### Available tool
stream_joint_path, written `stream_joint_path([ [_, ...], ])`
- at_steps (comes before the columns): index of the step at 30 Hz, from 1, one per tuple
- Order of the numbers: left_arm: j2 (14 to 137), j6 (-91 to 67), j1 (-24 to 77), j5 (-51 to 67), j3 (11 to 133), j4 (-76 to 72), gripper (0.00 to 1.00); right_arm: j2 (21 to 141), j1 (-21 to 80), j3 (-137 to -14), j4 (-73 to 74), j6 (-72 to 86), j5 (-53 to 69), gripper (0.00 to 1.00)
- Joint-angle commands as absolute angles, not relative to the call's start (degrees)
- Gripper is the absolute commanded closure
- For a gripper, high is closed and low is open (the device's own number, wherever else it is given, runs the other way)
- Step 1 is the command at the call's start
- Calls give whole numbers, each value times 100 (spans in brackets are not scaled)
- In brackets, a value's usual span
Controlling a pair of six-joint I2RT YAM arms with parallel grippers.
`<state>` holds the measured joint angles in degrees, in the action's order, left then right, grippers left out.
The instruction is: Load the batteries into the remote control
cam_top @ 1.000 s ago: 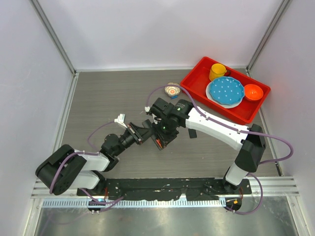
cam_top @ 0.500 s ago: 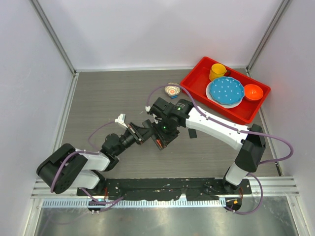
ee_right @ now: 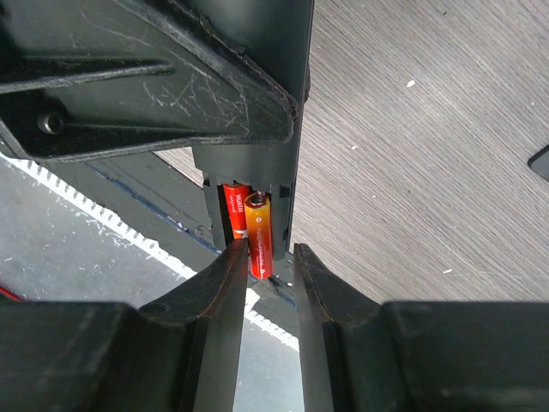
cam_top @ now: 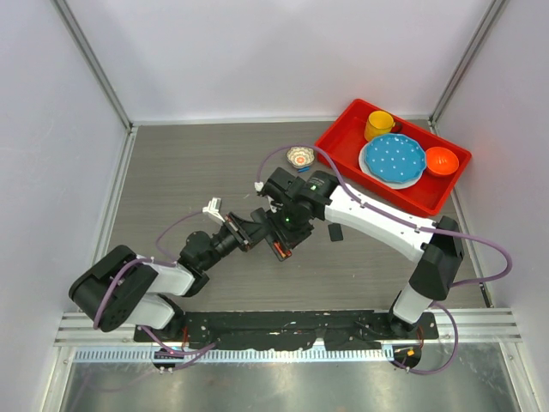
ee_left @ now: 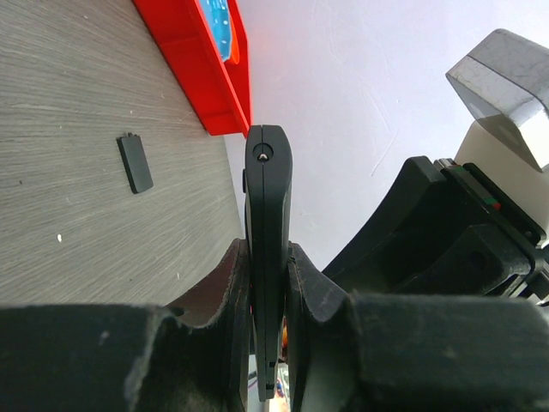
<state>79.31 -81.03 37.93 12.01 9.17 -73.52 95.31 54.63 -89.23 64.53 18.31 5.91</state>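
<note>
- Clamping the remote control point(ee_left: 268, 189) edge-on, the left gripper point(ee_left: 268, 268) has both fingers pressed tight on its flat faces, lower centre of the left wrist view.
- Right gripper point(ee_right: 262, 262) sits at the remote's open end, jaws a little apart (wider than a battery) and gripping nothing.
- Two orange batteries point(ee_right: 259, 232) lie side by side in the recess, one reaching down between the fingertips.
- Small black cover plate point(ee_left: 135, 163) lies flat on the table point(ee_left: 69, 223), left of frame, near the red tray point(ee_left: 193, 60).
</note>
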Motion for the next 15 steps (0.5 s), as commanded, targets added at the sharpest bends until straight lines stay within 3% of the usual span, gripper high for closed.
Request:
stream_joint_path([
  [1, 7945, -8174, 3832, 1257, 1099, -8859, 100, 9431, 5440, -9176, 6478, 1767, 492, 66],
  [15, 7980, -8165, 3832, 1178, 1063, -8859, 100, 9378, 5440, -9202, 6372, 1863, 790, 66],
])
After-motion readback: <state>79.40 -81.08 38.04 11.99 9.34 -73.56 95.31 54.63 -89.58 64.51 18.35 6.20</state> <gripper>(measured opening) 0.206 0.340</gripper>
